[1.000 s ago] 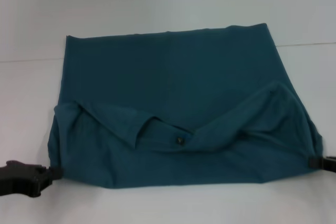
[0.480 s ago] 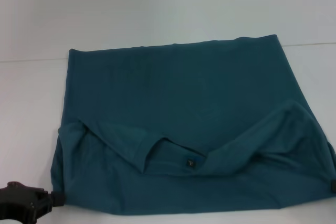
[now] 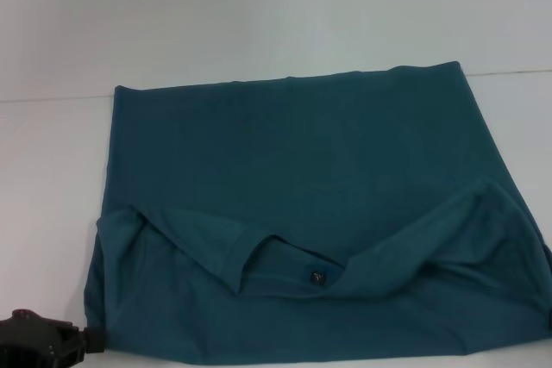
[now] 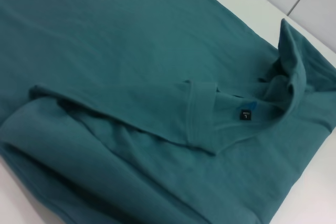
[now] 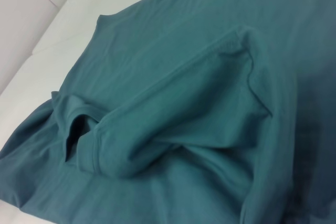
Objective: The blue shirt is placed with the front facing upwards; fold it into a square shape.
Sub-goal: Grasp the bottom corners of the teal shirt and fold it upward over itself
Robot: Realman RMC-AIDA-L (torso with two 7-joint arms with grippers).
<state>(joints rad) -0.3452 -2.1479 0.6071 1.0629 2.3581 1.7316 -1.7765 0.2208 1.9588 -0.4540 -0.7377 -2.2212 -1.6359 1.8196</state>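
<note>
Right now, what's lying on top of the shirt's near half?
On the blue shirt, both sleeves are folded inward beside the collar and neck label. The chest print is not visible.

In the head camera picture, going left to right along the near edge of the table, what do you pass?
Black left gripper at the shirt's near left corner → dark teal-blue cotton shirt, with its small dark neck label about midway → right gripper, only a sliver at the picture's edge, by the shirt's near right corner.

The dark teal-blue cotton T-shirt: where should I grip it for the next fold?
Probably the two near corners of the dark teal-blue cotton T-shirt, coming from each side. The left gripper already sits at the near-left corner; both sleeves are folded in, the collar nearest.
</note>
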